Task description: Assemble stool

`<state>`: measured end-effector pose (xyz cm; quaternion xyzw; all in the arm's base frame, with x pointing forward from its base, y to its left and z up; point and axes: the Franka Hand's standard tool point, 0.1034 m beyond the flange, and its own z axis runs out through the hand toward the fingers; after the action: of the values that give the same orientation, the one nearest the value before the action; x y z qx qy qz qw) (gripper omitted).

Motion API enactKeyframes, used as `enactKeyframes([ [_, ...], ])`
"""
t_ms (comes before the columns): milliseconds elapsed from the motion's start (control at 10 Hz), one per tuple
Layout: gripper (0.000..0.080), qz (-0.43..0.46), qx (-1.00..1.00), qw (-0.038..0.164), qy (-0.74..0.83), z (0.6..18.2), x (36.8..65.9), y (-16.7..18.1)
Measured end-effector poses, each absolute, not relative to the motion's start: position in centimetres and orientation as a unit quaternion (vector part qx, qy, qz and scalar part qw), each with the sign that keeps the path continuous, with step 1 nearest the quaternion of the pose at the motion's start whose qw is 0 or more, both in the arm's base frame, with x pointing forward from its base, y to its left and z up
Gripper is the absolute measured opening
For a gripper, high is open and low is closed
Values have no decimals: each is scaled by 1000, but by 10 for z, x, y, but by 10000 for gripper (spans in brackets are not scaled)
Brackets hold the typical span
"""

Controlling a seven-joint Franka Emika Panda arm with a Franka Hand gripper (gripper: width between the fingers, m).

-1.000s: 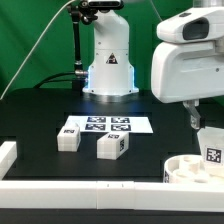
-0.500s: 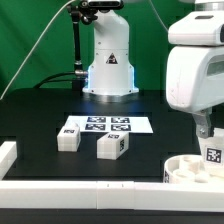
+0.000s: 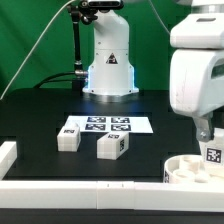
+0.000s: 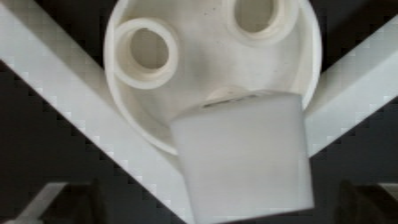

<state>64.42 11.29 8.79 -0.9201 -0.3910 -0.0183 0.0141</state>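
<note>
The round white seat [image 3: 190, 171] lies at the exterior view's lower right, against the front rail. One blocky white leg [image 3: 212, 153] with a tag stands upright on it. In the wrist view the leg [image 4: 246, 150] rises from the seat [image 4: 214, 50], which shows two round holes. My gripper [image 3: 207, 135] hangs over this leg. Its fingers [image 4: 45, 200] stand on either side of the leg with a gap, so the gripper [image 4: 205, 208] is open. Two more legs [image 3: 68, 137] [image 3: 112, 146] lie loose on the table.
The marker board [image 3: 105, 124] lies flat behind the two loose legs. A long white rail [image 3: 80, 189] runs along the front edge, with a white block [image 3: 6, 155] at the exterior view's left. The robot base [image 3: 108, 60] stands at the back.
My hand has turned above the seat. The standing leg and its tag have stayed in place.
</note>
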Motion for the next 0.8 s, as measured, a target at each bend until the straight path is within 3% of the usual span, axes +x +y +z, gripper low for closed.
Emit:
enactKeyframes([
  [600,637,-10,-920,18,-391,74,639,119],
  [800,337,-10,-921,18,-389,74,639,117],
])
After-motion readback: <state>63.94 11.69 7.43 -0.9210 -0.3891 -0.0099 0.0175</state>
